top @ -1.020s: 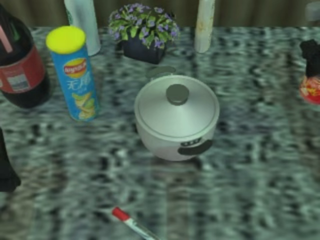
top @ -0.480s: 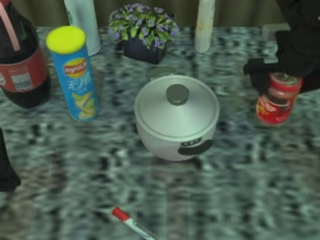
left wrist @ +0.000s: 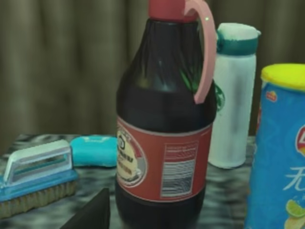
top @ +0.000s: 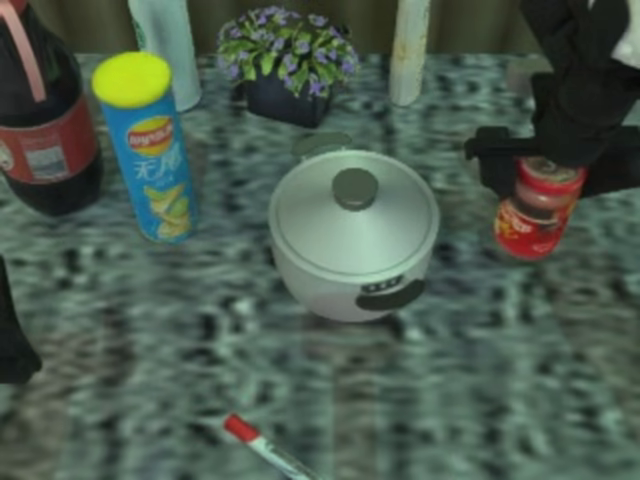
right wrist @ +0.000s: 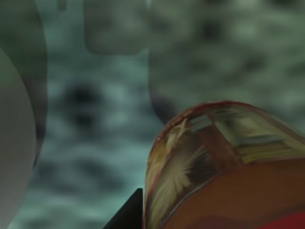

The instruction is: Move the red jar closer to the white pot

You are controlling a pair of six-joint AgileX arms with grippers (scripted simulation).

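Observation:
The red jar (top: 533, 208), with its red lid and red label, hangs slightly tilted to the right of the white pot (top: 352, 235), a gap of table between them. My right gripper (top: 545, 165) comes from above and is shut on the jar's top. In the right wrist view the jar (right wrist: 224, 167) fills the lower corner beside one dark finger (right wrist: 128, 214), and the pot's wall (right wrist: 12, 143) shows at the edge. My left gripper (top: 10, 345) is parked at the table's left edge, open, with one fingertip (left wrist: 93, 212) visible.
A big dark soy sauce bottle (top: 40, 130) and a blue chips can (top: 150, 150) stand at the left. A flower pot (top: 290, 65), a white flask (top: 168, 40) and a cream bottle (top: 410, 45) line the back. A red-capped marker (top: 265, 448) lies near the front.
My right gripper has carried the red jar from the table's right edge leftward, toward the white pot. The left arm has not moved.

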